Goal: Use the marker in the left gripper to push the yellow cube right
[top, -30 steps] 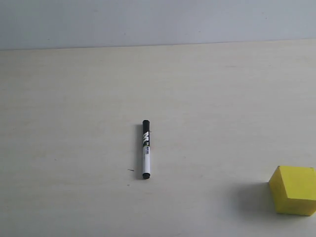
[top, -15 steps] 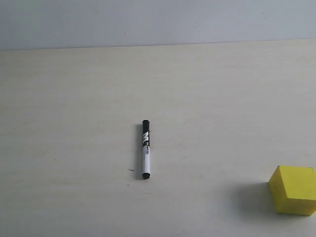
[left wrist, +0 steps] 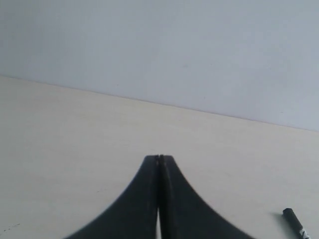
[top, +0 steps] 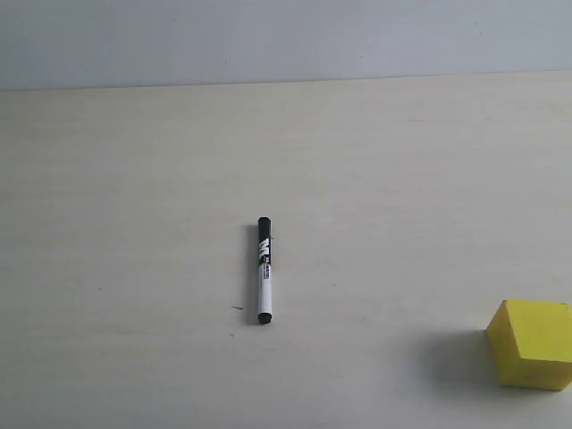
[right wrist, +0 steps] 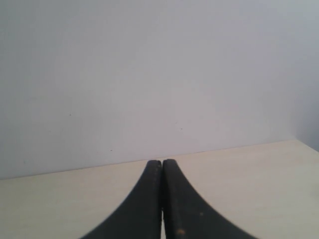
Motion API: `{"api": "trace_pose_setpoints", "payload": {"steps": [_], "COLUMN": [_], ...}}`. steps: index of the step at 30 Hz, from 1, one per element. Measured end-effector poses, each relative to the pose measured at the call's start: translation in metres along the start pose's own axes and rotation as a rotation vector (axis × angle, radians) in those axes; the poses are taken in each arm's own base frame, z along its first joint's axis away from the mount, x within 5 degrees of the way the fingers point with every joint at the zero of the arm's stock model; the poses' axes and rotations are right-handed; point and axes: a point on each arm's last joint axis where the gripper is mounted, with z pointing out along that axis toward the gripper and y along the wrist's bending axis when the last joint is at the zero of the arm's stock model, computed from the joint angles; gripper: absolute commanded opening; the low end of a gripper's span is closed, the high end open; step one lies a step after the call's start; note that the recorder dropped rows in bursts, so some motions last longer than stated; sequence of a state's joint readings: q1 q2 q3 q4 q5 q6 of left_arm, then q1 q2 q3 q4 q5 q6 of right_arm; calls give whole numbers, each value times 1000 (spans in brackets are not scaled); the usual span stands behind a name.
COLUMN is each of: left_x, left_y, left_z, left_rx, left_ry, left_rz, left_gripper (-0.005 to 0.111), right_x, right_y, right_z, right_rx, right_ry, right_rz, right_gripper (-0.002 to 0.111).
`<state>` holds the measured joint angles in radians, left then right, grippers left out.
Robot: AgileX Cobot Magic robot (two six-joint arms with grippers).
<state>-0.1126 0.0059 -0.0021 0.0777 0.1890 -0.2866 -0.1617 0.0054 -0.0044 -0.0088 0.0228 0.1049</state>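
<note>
The marker [top: 264, 270] lies flat on the table near the middle of the exterior view, black cap toward the far wall. Its black end [left wrist: 295, 223] shows at the edge of the left wrist view, well apart from my left gripper [left wrist: 159, 157]. That gripper is shut with nothing between its fingers. The yellow cube [top: 531, 344] rests on the table at the lower right of the exterior view. My right gripper [right wrist: 162, 162] is shut and holds nothing. Neither arm appears in the exterior view.
The pale wooden table [top: 134, 197] runs back to a plain grey-white wall [top: 286, 36]. A small dark mark [top: 237, 309] sits on the table just left of the marker.
</note>
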Motion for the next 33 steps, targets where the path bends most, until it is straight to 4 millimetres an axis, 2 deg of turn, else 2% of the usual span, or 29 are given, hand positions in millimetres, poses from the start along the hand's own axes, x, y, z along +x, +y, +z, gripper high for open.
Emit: {"api": "trace_pose_setpoints", "payload": {"steps": [33], "left_x": [0], "left_y": [0], "left_z": [0], "left_rx": [1], "left_ry": [2], "left_rz": [6], "left_gripper": [0], "right_x": [0], "right_y": [0], "right_z": [0], "right_rx": [0], "right_ry": [0], "right_rz": [0], "right_gripper": [0]}}
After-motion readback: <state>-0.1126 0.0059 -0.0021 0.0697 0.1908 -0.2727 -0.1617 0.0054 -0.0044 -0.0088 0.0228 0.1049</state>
